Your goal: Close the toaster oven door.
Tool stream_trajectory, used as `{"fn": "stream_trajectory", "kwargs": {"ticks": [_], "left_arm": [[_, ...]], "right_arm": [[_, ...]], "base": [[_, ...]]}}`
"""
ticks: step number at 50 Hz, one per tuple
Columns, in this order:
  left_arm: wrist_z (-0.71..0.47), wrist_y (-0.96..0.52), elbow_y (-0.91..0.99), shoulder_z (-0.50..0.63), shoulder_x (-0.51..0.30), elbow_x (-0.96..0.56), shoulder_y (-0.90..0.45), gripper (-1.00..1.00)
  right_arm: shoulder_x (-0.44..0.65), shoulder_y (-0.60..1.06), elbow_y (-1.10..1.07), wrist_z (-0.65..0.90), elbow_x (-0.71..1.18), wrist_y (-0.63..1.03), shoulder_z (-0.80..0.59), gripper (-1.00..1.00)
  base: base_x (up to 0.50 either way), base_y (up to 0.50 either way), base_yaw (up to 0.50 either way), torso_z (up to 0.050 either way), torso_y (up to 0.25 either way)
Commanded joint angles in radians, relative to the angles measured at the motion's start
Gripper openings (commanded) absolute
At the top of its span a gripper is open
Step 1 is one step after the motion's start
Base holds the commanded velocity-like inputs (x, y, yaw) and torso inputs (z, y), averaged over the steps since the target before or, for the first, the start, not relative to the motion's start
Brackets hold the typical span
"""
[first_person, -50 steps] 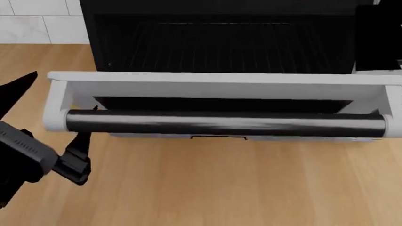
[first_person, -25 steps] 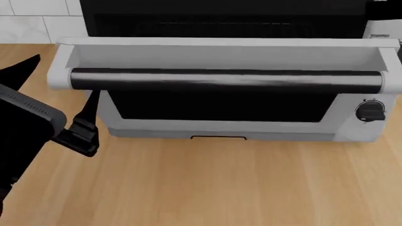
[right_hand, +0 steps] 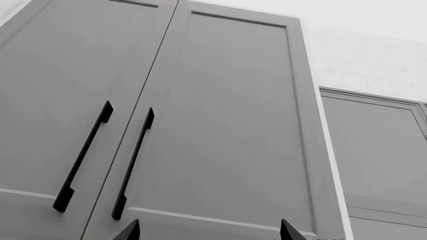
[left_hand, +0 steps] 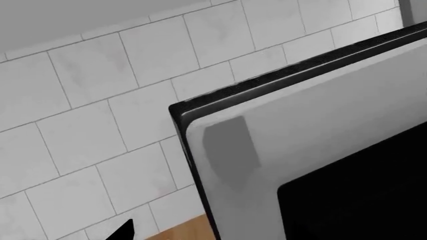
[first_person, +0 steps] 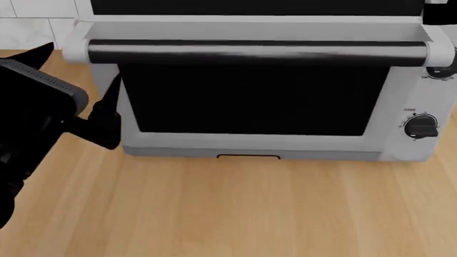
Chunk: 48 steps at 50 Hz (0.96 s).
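The toaster oven fills the back of the head view, with a black knob on its right panel. The toaster oven door stands almost upright, and its black bar handle runs along the top edge. My left gripper is at the door's left edge, against its outer face, and holds nothing. In the left wrist view the door looms close, and one fingertip shows beside it. My right gripper is open, its tips far apart, and points at cabinet doors.
The oven stands on a wooden countertop that stretches in front of it. White wall tiles lie behind the oven. Grey cabinet doors with black bar handles fill the right wrist view.
The door has swung up from about half open to almost upright, its handle rising to the top. My left gripper rose along with it at the door's left edge.
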Motion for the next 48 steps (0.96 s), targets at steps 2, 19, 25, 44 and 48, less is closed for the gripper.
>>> {"fn": "stream_trajectory", "kwargs": {"ticks": [2,19,25,44,48], "left_arm": [[-0.002,-0.017,-0.104,0.004,0.045,0.012,-0.086,1.0],[0.007,0.034,-0.286,0.045,0.092,0.052,-0.171,1.0],[0.011,0.047,-0.323,0.052,0.1,0.059,-0.188,1.0],[0.015,0.064,-0.385,0.078,0.118,0.074,-0.225,1.0],[0.009,0.043,-0.347,0.07,0.104,0.064,-0.21,1.0]], "right_arm": [[0.005,-0.009,-0.003,0.002,0.004,-0.005,0.007,1.0],[0.014,-0.013,-0.004,0.005,0.01,-0.011,0.013,1.0],[0.012,-0.012,-0.002,0.001,0.004,-0.01,0.012,1.0],[0.017,-0.021,-0.005,0.001,0.006,-0.015,0.018,1.0],[0.018,-0.032,-0.007,-0.001,0.004,-0.018,0.027,1.0]], "base": [[0.0,0.0,0.0,0.0,0.0],[0.0,0.0,0.0,0.0,0.0],[0.01,0.0,-0.01,0.0,0.0],[0.03,-0.01,-0.02,0.002,0.0],[0.03,-0.01,-0.03,0.003,0.0]]}}
